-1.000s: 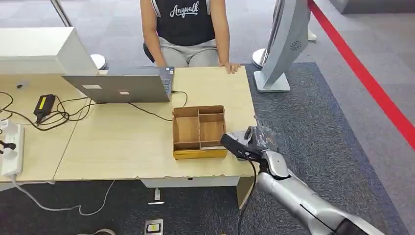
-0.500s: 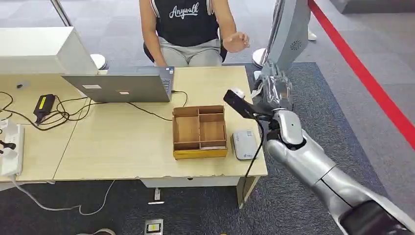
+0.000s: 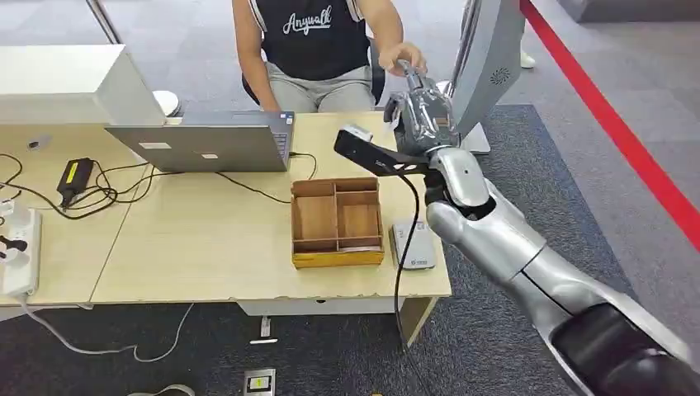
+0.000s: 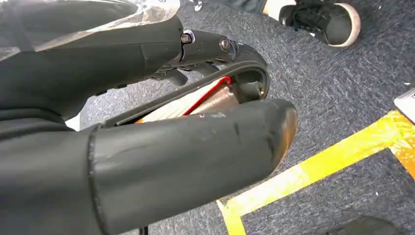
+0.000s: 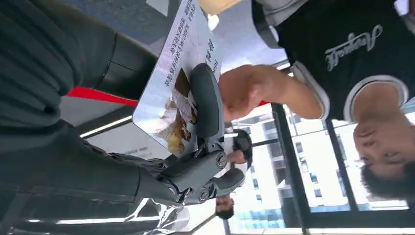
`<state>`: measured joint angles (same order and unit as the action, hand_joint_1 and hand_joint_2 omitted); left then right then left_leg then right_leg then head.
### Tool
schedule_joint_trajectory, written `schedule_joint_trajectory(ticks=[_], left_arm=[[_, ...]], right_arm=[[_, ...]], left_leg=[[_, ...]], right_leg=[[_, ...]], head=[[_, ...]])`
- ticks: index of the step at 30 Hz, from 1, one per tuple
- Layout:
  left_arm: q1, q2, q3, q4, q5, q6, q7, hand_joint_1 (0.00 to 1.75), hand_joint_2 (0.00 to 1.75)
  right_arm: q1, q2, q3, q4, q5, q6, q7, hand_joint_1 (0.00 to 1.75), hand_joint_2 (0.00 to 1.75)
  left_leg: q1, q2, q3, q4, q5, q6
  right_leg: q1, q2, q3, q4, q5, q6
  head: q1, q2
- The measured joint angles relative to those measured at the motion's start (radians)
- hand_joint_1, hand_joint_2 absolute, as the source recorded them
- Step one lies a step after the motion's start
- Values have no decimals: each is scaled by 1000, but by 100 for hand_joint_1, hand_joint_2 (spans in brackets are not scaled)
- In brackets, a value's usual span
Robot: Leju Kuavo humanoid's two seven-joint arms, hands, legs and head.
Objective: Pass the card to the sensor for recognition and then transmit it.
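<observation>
The card (image 5: 176, 88) was held pinched in the right hand (image 3: 421, 115), raised above the table's (image 3: 206, 239) far edge, where a person's hand (image 3: 402, 56) touched it. The left hand (image 4: 147, 122) was clamped on a second card (image 4: 188, 100).

Office or demo/reception area: grey carpet (image 3: 528, 198), red barrier belt (image 3: 619, 132), wood counter (image 3: 206, 239) w/ laptop (image 3: 206, 144), power strip (image 3: 21, 247), cables, white kiosk stand (image 3: 487, 58); person (image 3: 318, 45) seated opposite; big windows in right wrist view.
</observation>
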<state>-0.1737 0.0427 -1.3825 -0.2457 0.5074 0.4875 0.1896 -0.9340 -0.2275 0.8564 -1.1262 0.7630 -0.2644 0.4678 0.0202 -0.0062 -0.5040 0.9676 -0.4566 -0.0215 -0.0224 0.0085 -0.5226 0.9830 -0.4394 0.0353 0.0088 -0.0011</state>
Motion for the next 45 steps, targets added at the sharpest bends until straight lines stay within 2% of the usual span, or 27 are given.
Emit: schedule_joint_trajectory(ticks=[4, 9, 15, 22, 32, 38, 44, 45], left_arm=[[-4, 3, 0, 0, -9, 0, 0, 0, 0], [-3, 7, 0, 0, -13, 5, -1, 0, 0], [0, 12, 0, 1, -13, 12, -1, 0, 0], [20, 16, 2, 1, 14, 34, -11, 0, 0], [41, 20, 9, 1, 25, 48, -16, 0, 0], [46, 20, 10, 1, 25, 49, -18, 0, 0], [46, 21, 10, 1, 22, 48, -17, 0, 0], [47, 21, 10, 1, 22, 48, -16, 0, 0]], right_arm=[[-62, 88, 51, 123, -8, 14, -51, 175, 175], [-125, 188, 106, 268, -3, 23, -77, 175, 175], [-180, 275, 153, 398, 10, 26, -91, 175, 175], [-227, 347, 192, 518, 17, 27, -85, 175, 175], [-263, 401, 234, 641, 21, -6, -24, 175, 175], [-275, 402, 251, 685, 12, -10, 9, 175, 175], [-277, 397, 262, 712, 5, -11, 17, 175, 175], [-277, 397, 263, 715, 5, -10, 17, 26, 175]], left_leg=[[0, 0, -1, 0, 1, 0], [0, 0, -3, 0, 1, 0], [0, 0, -4, 0, 1, 0], [0, 0, -4, 0, 1, 0], [0, 1, -4, 0, 1, 0], [0, 1, -4, 0, 1, 0], [0, 1, -4, 0, 1, 0], [0, 1, -4, 0, 1, 0]], right_leg=[[0, 0, -2, 1, 0, 0], [0, 0, -4, 1, 0, -1], [0, 0, -5, 1, 0, -1], [0, 0, -6, 1, 1, -1], [0, 0, -6, 1, 1, -1], [0, 0, -6, 0, 1, -1], [0, 0, -6, 1, 1, -1], [0, 0, -6, 1, 1, -1]], head=[[0, 0], [0, 0], [0, 0], [0, 0], [0, 0], [0, 0], [0, 0], [0, 0]])
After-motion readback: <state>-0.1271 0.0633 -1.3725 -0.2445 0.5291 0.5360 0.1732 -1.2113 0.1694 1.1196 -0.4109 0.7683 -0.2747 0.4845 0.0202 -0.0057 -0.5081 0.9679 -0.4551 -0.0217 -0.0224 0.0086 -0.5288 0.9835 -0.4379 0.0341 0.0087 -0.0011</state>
